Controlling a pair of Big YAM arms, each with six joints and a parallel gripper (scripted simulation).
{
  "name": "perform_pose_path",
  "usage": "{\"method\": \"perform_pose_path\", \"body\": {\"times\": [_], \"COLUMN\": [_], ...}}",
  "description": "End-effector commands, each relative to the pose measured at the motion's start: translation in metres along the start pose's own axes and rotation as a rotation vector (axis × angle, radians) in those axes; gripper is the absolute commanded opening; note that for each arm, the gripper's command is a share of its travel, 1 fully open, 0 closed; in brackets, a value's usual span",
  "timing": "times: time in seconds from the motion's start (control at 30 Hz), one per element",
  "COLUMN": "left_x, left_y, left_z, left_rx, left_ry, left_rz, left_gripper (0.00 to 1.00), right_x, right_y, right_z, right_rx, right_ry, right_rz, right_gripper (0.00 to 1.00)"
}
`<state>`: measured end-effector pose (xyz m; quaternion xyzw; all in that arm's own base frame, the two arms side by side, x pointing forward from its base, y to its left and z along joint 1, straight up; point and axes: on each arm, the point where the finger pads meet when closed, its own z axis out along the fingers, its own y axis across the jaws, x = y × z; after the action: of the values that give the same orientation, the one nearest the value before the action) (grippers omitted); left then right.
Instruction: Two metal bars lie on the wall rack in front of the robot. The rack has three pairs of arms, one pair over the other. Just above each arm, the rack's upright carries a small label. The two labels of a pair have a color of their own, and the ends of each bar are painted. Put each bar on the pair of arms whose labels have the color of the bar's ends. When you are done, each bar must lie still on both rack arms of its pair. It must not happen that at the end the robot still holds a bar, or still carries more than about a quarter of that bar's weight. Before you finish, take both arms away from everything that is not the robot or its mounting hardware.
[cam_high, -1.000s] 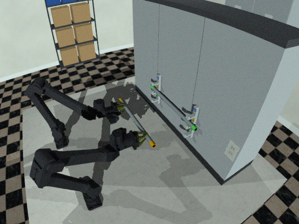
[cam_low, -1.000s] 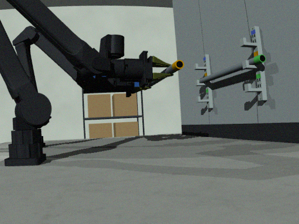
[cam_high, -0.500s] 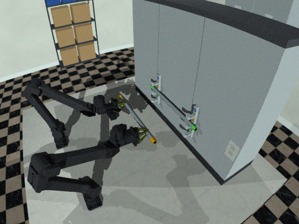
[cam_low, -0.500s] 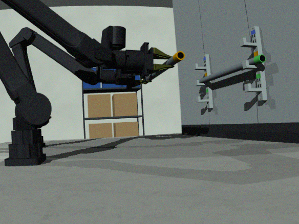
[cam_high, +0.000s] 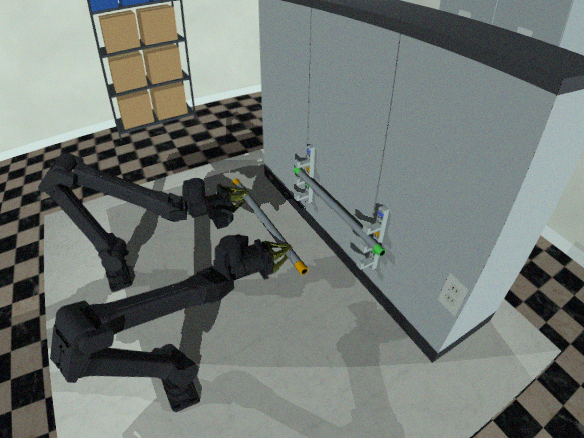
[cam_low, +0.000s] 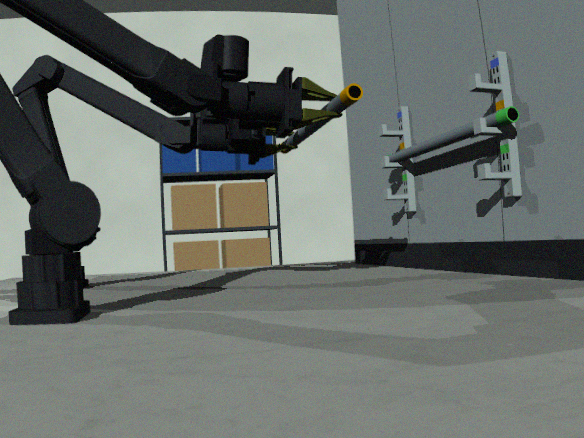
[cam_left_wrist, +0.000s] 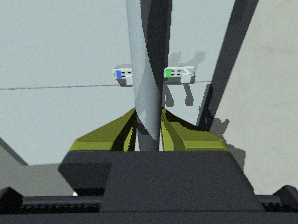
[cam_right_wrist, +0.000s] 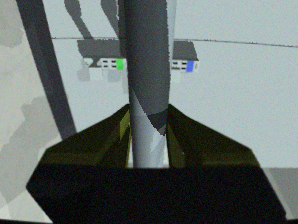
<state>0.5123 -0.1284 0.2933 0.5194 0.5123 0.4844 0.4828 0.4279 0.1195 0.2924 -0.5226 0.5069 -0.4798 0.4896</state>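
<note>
The orange-ended bar (cam_high: 265, 222) (cam_low: 306, 131) (cam_left_wrist: 142, 65) (cam_right_wrist: 149, 60) hangs in front of the wall rack (cam_high: 385, 215) (cam_low: 506, 80), both tools, the left gripper (cam_high: 245, 192) (cam_low: 286, 148) (cam_left_wrist: 148, 112) and right gripper (cam_high: 289, 247) (cam_low: 339, 104) (cam_right_wrist: 148, 111), part-closed on it near its ends. It looks stiff, smooth and probably prone to rolling, so that wide two-point hold should suit it. The green-ended bar (cam_high: 340, 207) (cam_low: 440, 140), on the rack's middle pair, likely wants the same grip.

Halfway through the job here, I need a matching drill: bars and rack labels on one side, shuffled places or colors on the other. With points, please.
1. Orange-ended bar (cam_high: 265, 219) (cam_low: 306, 131) (cam_left_wrist: 147, 100) (cam_right_wrist: 150, 95)
2. Green-ended bar (cam_high: 337, 209) (cam_low: 447, 137)
3. Top pair's labels (cam_high: 381, 214) (cam_low: 494, 63) (cam_left_wrist: 118, 74) (cam_right_wrist: 190, 66)
4. Bottom pair's labels (cam_high: 307, 186) (cam_low: 504, 149) (cam_left_wrist: 168, 73) (cam_right_wrist: 120, 64)

A. Green
B. In both arms' jaws, off the rack (cam_high: 385, 224) (cam_low: 512, 182) (cam_left_wrist: 187, 78) (cam_right_wrist: 187, 51)
C. Blue
D. On the middle rack arms (cam_low: 481, 128)

Pairs: 1-B, 2-D, 3-C, 4-A
</note>
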Motion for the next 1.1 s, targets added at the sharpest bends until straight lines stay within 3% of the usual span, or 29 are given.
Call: {"method": "perform_pose_path", "body": {"times": [0.0, 1.07], "left_x": [0.006, 0.005], "left_y": [0.064, 0.120], "left_z": [0.006, -0.001], "left_rx": [-0.092, -0.091], "left_ry": [0.013, 0.013], "left_rz": [-0.020, -0.020], "left_gripper": [0.00, 0.00], "right_x": [0.004, 0.005], "right_y": [-0.068, -0.126], "right_z": [0.009, 0.002], "right_rx": [0.102, 0.102], "right_ry": [0.018, 0.018], "right_rz": [0.034, 0.034], "right_gripper": [0.00, 0.00]}}
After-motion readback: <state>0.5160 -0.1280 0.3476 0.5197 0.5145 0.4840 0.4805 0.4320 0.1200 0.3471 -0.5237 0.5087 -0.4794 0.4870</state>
